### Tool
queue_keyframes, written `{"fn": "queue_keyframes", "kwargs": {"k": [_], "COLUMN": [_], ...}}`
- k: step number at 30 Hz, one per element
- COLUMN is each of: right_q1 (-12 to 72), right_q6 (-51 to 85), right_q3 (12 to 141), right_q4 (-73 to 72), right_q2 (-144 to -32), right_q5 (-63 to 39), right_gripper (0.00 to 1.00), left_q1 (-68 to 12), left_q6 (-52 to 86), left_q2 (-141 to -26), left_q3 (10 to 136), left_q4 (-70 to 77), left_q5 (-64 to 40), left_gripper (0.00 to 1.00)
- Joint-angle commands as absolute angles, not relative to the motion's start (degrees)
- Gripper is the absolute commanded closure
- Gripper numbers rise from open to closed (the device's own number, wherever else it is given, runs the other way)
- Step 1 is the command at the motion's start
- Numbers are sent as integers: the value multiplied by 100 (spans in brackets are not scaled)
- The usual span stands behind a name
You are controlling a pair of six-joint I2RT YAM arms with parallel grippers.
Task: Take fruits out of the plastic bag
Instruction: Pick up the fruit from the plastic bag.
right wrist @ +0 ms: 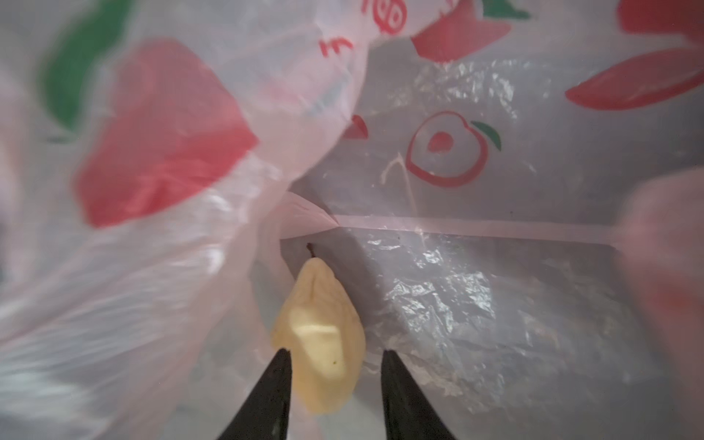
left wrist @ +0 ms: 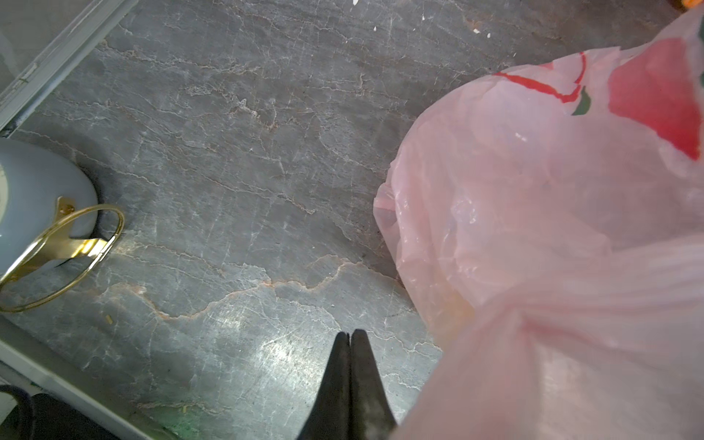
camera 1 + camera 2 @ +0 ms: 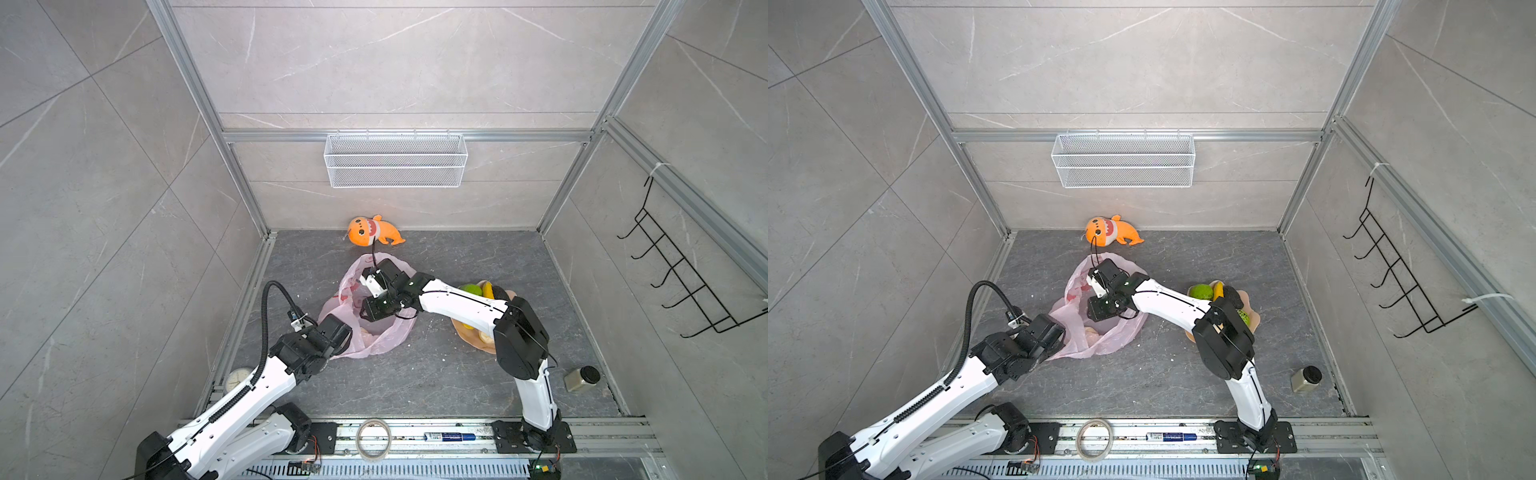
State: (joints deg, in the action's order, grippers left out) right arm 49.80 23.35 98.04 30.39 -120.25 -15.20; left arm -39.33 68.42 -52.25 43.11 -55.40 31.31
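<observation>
Right gripper (image 1: 335,351) is sunk inside plastic bag (image 3: 390,332). Its 2 fingers are held apart, near beige pear-shaped fruit (image 1: 320,324) lying on bag bottom; touching it or not, cannot be told. Left gripper (image 2: 349,333) is seen at bag's edge, fingers pressed together; film pinched or not, cannot be told. Bag is spread on counter (image 3: 436,386). Green ball (image 3: 471,289) and banana (image 3: 487,291) are piled on plate (image 3: 469,338), apart from bag.

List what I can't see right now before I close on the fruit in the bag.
- Right hand: both top views, the right arm hides its tips inside the bag.
- Pale fruit: right wrist view, one finger overlaps its edge; contact unclear.
- Plate: top views, the same arm covers much of it.
- Left hand: left wrist view, bag film hides whether it pinches plastic.
</observation>
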Motion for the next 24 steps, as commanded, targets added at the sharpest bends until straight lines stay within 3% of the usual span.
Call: {"fn": "queue_keyframes", "kwargs": {"k": [1, 9, 18, 24], "right_q1": [5094, 5330, 5597, 5687], "right_q6": [2326, 2115, 1744, 1671], "right_q3": [9910, 9319, 8727, 8478], "right_q4": [3245, 3350, 3126, 2784], "right_q2": [-12056, -11874, -11420, -11235], "right_q5": [-1349, -837, -449, -366], "right_gripper": [58, 52, 36, 32], "left_q1": [-3915, -3913, -3917, -3912], "left_q6": [7001, 7272, 7374, 7431], "left_q2": [-5094, -5126, -5197, -5100], "left_q3": [4341, 4294, 4273, 4211], "left_q4": [-5974, -6291, -6378, -6434], "left_q5": [3234, 3200, 3138, 3129], "left_gripper": [100, 100, 100, 100]}}
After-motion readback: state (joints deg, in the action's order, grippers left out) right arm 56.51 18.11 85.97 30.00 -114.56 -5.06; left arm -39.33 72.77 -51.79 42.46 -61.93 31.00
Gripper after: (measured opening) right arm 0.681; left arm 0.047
